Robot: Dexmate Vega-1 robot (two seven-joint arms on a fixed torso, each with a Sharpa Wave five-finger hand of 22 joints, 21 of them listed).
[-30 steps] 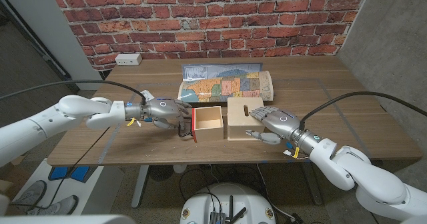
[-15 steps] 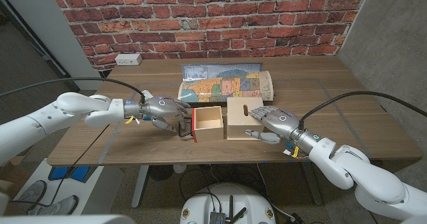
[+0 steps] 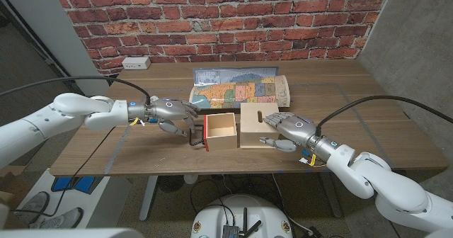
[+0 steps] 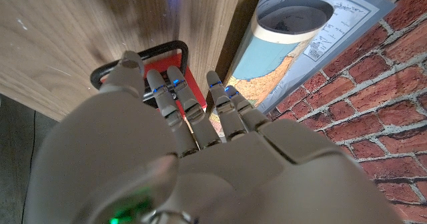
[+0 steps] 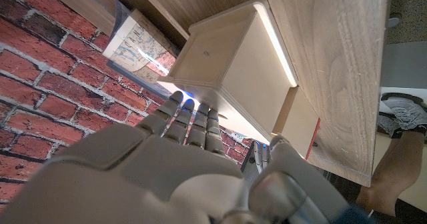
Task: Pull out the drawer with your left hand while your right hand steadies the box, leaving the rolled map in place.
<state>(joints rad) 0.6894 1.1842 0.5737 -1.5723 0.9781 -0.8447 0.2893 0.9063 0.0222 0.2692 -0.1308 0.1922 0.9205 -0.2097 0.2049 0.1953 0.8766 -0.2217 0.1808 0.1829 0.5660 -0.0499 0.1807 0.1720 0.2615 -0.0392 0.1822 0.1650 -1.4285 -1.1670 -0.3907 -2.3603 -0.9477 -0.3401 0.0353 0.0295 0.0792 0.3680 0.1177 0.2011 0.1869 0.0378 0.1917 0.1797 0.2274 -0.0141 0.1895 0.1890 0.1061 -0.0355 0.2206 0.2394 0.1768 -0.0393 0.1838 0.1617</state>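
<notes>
The pale wooden box stands near the table's front edge. Its drawer is pulled out to the left, with a red front and black handle. My left hand hovers just left of the handle with fingers spread, holding nothing; the left wrist view has its fingers reaching over the red front. My right hand rests on the box's right near corner, fingers on top and thumb on the near side, as on the box. The rolled map lies behind the box.
A white power strip sits at the table's far left corner, against the brick wall. The table's front edge runs close in front of box and drawer. Bare wood lies to the right of the box.
My left hand has risen a little beside the drawer's handle. Drawer, box, map and right hand have stayed put.
</notes>
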